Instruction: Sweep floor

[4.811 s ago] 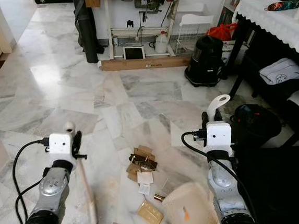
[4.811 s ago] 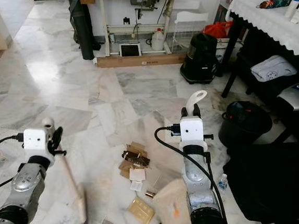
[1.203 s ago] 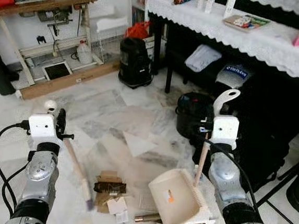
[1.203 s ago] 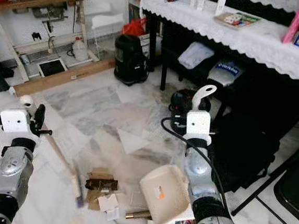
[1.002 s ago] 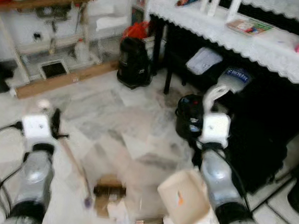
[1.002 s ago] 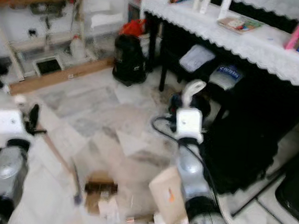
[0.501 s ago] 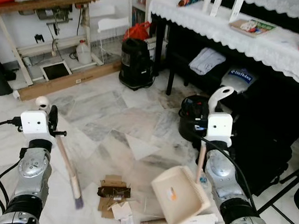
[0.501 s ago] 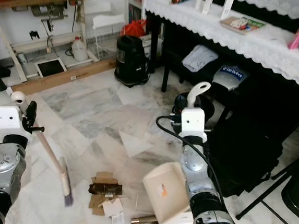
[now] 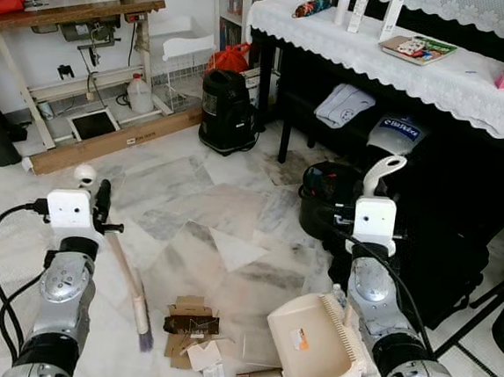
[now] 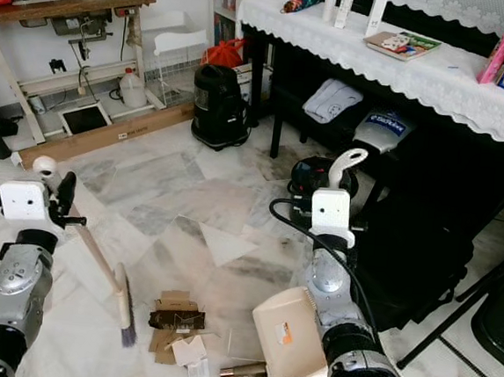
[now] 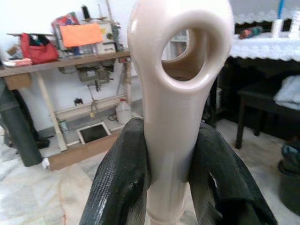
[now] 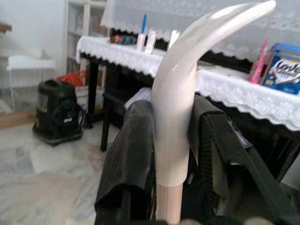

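We stand on a marble floor [image 9: 234,187] beside a long table [image 9: 421,75] draped in white lace. Our right gripper [image 12: 171,140] is clamped around the cream handle of a dustpan [image 9: 313,344], which rests tilted on the floor just right of the litter. Our left gripper [image 11: 171,173] clasps a broom [image 9: 129,284], its bristles touching the floor just left of a pile of cardboard scraps [image 9: 191,324].

Broom [image 9: 134,288] left of cardboard scraps [image 9: 190,322] — dustpan [image 9: 316,346] right.
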`<state>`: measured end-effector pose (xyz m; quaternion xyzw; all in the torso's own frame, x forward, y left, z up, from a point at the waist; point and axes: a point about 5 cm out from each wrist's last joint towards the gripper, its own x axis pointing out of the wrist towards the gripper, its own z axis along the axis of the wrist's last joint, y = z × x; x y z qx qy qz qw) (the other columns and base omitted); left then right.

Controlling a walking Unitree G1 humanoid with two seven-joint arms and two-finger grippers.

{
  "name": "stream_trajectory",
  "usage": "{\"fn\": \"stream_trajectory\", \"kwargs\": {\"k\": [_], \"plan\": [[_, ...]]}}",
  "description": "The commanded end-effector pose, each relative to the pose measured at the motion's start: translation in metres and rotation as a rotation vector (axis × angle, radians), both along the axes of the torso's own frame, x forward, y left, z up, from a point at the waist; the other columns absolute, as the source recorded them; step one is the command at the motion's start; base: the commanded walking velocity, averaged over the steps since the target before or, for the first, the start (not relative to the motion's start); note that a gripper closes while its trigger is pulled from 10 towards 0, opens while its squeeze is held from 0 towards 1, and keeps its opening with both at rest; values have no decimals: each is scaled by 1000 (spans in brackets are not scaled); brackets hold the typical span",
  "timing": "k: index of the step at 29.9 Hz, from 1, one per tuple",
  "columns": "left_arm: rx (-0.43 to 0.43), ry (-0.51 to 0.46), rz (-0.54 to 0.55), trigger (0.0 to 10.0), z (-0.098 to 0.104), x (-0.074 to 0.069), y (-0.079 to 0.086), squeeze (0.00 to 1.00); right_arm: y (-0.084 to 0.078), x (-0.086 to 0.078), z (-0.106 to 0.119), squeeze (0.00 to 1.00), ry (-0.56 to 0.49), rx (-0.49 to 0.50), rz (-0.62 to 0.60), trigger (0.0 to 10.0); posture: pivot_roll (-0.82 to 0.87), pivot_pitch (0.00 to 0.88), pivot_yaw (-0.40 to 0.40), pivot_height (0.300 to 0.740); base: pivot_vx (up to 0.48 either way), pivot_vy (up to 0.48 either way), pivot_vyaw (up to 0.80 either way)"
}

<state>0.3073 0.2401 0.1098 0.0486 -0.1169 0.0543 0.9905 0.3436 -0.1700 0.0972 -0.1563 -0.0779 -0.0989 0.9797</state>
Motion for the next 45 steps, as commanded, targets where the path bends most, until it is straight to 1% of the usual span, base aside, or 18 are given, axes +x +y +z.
{"fn": "stream_trajectory", "kwargs": {"k": [1, 5, 7, 9, 12, 14, 19, 21, 25, 26, 27, 28, 30, 33, 35, 38, 43, 45], "plan": [[-5, -34, -23, 10000, 9, 0, -2, 0, 1, -2, -1, 0, -8, -10, 4, 10000, 43, 10, 55, 740, 0, 0, 0], [-16, -6, -48, 10000, 3, -9, -4, 0, 1, -17, -26, 0, 66, -9, -26, 10000, 63, 57, 73, 740, 0, 0, 0], [-16, -2, -50, 10000, 3, -10, -4, 0, 1, -19, -30, 0, 81, -7, -30, 10000, 63, 57, 73, 740, 0, 0, 0], [-17, 9, -63, 10000, 3, -13, -4, 0, 5, -28, -44, 0, 125, 11, -20, 10000, 67, 83, 79, 740, 0, 0, 0], [-31, 20, -59, 10000, 2, -14, -3, 0, 8, -33, -50, 0, 150, 10, -4, 10000, 65, 96, 79, 740, 0, 0, 0], [-64, 60, -50, 10000, -4, -12, -1, 0, 12, -36, -55, 0, 170, 23, 11, 10000, 58, 109, 77, 740, 0, 0, 0], [-106, 116, -66, 10000, -14, -4, -7, 0, 14, -35, -53, 0, 163, 25, 15, 10000, 49, 112, 69, 740, 0, 0, 0], [-136, 116, -66, 10000, -14, 4, -13, 0, 14, -33, -52, 0, 159, 27, 15, 10000, 45, 117, 65, 740, 0, 0, 0], [-137, 114, -44, 10000, -13, 13, -20, 0, 13, -32, -50, 0, 153, 27, 18, 10000, 34, 122, 59, 740, 0, 0, 0], [-119, 104, -24, 10000, -11, 17, -24, 0, 13, -32, -50, 0, 148, 26, 20, 10000, 24, 123, 58, 740, 0, 0, 0], [-72, 79, 12, 10000, -6, 21, -29, 0, 12, -32, -49, 0, 143, 23, 21, 10000, 13, 124, 58, 740, 0, 0, 0], [-72, 79, 12, 10000, -6, 21, -29, 0, 12, -32, -49, 0, 143, 23, 21, 10000, 13, 124, 58, 740, 0, 0, 0], [4, 34, 28, 10000, 4, 26, -33, 0, 10, -33, -49, 0, 142, 20, 14, 10000, 5, 127, 59, 740, 0, 0, 0], [46, -9, 44, 10000, 15, 30, -32, 0, 7, -33, -49, 0, 141, 17, 8, 10000, 3, 128, 59, 740, 0, 0, 0], [74, -39, 42, 10000, 26, 33, -31, 0, 6, -33, -49, 0, 142, 17, 6, 10000, 7, 130, 57, 740, 0, 0, 0], [124, -44, 2, 10000, 30, 36, -32, 0, 7, -33, -50, 0, 147, 19, 3, 10000, 8, 130, 60, 740, 0, 0, 0], [74, -45, -39, 10000, 22, 35, -36, 0, 9, -34, -50, 0, 143, 21, 9, 10000, -1, 137, 59, 740, 0, 0, 0], [-1, -16, -94, 10000, 12, 36, -44, 0, 9, -34, -50, 0, 140, 20, 10, 10000, -17, 143, 58, 740, 0, 0, 0]]}}
